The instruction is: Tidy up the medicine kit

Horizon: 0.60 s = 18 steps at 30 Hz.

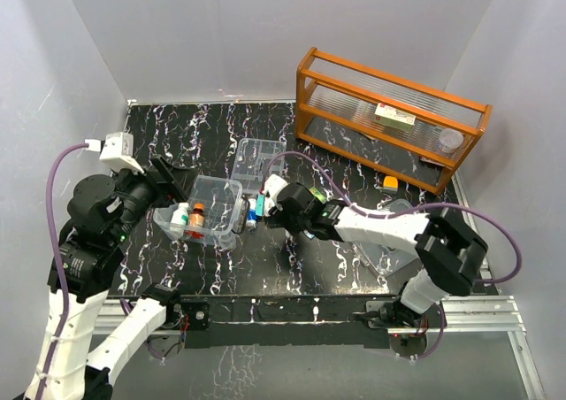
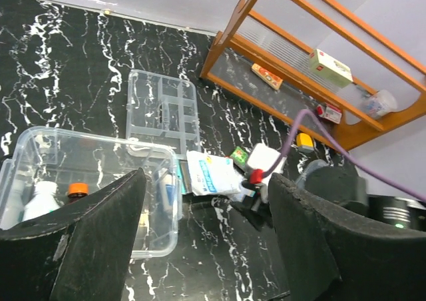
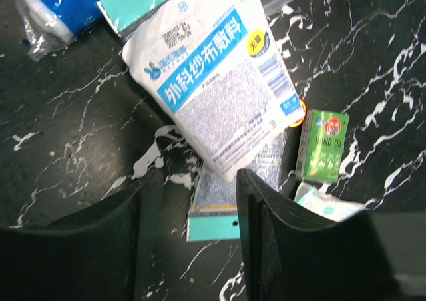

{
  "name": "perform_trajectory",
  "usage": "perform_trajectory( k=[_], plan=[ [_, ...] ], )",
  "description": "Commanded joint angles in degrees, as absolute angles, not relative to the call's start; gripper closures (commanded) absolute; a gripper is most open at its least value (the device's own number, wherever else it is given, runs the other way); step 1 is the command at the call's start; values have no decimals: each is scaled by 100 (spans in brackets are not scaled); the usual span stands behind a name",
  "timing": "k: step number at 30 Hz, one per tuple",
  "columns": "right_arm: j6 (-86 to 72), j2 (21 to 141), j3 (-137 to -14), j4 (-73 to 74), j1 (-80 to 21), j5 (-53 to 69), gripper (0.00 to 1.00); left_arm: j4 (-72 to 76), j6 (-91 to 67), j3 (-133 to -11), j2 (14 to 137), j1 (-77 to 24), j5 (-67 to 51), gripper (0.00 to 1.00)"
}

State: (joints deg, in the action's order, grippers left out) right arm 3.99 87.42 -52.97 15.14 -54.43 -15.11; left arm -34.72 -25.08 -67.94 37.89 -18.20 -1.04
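Observation:
The clear kit box (image 1: 212, 207) sits open at centre left, holding a white bottle (image 1: 180, 215) and an orange-capped brown bottle (image 1: 196, 217). The clear divided tray (image 1: 263, 157) lies behind it. My left gripper (image 1: 174, 180) hovers open over the box's left end; the box also shows in the left wrist view (image 2: 86, 156). My right gripper (image 1: 268, 202) is closing, low beside the box's right side. Its fingers straddle a teal-edged flat pouch (image 3: 234, 211) under a white dressing pouch (image 3: 213, 94). A green Wind Oil box (image 3: 324, 146) lies to the right.
The orange wooden rack (image 1: 389, 117) stands at the back right with small boxes on it. A small yellow item (image 1: 390, 183) lies in front of it. A clear plastic piece (image 1: 389, 251) lies partly hidden under my right arm. A blue wrapped roll (image 3: 60, 11) lies by the box.

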Motion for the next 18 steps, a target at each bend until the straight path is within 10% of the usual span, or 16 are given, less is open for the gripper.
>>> perform_trajectory(
  k=[1, 18],
  plan=[
    [1112, 9162, -5740, 690, -5448, -1559, 57, -3654, -2832, -7199, 3959, -1836, -401, 27],
    [1173, 9346, -5686, 457, -5441, -1619, 95, -4210, -2823, -7631, 4072, -1828, -333, 26]
  ],
)
